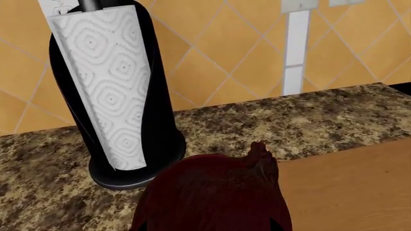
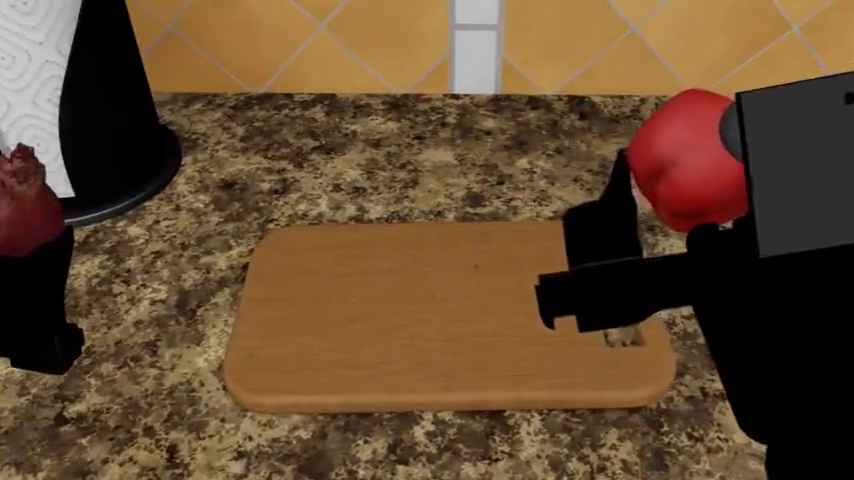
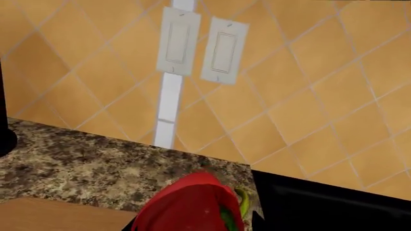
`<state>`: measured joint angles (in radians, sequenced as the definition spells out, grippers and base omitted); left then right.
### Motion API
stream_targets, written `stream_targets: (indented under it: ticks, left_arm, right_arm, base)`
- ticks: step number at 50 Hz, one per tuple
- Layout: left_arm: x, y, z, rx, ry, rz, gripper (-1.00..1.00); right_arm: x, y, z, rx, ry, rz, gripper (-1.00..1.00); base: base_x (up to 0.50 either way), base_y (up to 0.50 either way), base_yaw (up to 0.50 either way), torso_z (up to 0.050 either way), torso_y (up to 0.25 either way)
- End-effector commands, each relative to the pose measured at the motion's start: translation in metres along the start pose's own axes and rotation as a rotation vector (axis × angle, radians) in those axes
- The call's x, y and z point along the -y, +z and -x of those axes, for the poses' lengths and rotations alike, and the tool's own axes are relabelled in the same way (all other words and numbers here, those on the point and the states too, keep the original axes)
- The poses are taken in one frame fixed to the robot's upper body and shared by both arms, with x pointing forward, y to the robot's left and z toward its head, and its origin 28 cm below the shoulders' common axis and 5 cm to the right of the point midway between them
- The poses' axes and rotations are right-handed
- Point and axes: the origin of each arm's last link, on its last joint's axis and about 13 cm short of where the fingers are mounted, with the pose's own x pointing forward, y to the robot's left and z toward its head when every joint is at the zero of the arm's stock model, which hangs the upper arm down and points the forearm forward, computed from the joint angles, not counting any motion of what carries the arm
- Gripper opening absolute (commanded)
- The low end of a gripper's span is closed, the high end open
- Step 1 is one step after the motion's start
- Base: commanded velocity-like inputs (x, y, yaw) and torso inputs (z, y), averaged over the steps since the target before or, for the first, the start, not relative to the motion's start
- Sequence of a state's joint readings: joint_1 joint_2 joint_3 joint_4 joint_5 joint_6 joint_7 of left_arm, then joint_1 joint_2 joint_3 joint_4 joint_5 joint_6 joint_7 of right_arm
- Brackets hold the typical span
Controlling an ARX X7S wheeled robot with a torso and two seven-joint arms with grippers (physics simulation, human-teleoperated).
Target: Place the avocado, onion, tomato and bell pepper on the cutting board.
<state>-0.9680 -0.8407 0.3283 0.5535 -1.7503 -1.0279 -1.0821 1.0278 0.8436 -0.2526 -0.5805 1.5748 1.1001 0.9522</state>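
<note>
Clamped in the left hand, the onion hangs beside the bare cutting board; right hand grips the bell pepper. Both need lowering gently onto it.

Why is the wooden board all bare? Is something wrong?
Nothing looks broken or spilled. The cutting board is bare because the left pincer has the onion and the right pincer has the bell pepper, both held up off the counter.
</note>
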Motion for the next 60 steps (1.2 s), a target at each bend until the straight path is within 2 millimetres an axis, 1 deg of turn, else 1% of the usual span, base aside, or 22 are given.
stream_targets:
  ticks: [1,4,11,12,13,24,31,45,53,60]
  left_arm:
    - [0.001,0.003,-0.001,0.023,-0.024,0.035,-1.00]
    - [0.001,0.003,-0.001,0.023,-0.025,0.035,-1.00]
    - [0.002,0.003,-0.002,0.022,-0.027,0.036,-1.00]
    - [0.001,0.004,-0.002,0.026,-0.028,0.036,-1.00]
    - [0.001,0.005,-0.002,0.027,-0.028,0.036,-1.00]
    - [0.001,0.005,-0.002,0.029,-0.025,0.035,-1.00]
    - [0.000,0.004,-0.001,0.027,-0.021,0.037,-1.00]
    - [0.000,0.003,-0.002,0.025,-0.019,0.039,-1.00]
    - [0.000,0.003,-0.002,0.026,-0.020,0.040,-1.00]
    - [0.000,0.003,-0.002,0.026,-0.020,0.038,-1.00]
  right_arm:
    - [0.002,0.000,-0.019,-0.027,0.057,-0.020,-1.00]
    - [0.002,-0.002,-0.026,-0.036,0.068,-0.032,-1.00]
    - [0.001,-0.011,-0.049,-0.082,0.100,-0.071,-1.00]
    - [-0.005,-0.016,-0.079,-0.130,0.151,-0.036,-1.00]
    - [-0.002,-0.019,-0.085,-0.155,0.136,-0.045,-1.00]
    - [-0.008,-0.022,-0.101,-0.186,0.177,-0.052,-1.00]
    - [-0.010,-0.032,-0.114,-0.226,0.185,-0.044,-1.00]
    - [-0.015,-0.035,-0.126,-0.247,0.226,-0.054,-1.00]
    - [-0.019,-0.043,-0.130,-0.264,0.250,-0.066,-1.00]
    - [-0.022,-0.047,-0.135,-0.273,0.258,-0.062,-1.00]
  base:
    - [0.00,0.00,0.00,0.000,0.000]
    - [0.00,0.00,0.00,0.000,0.000]
    - [0.00,0.00,0.00,0.000,0.000]
    - [0.00,0.00,0.00,0.000,0.000]
    - [0.00,0.00,0.00,0.000,0.000]
    - [0.00,0.00,0.00,0.000,0.001]
    - [0.00,0.00,0.00,0.000,0.000]
    - [0.00,0.00,0.00,0.001,0.000]
    - [0.00,0.00,0.00,0.000,0.000]
    - [0.00,0.00,0.00,0.000,0.001]
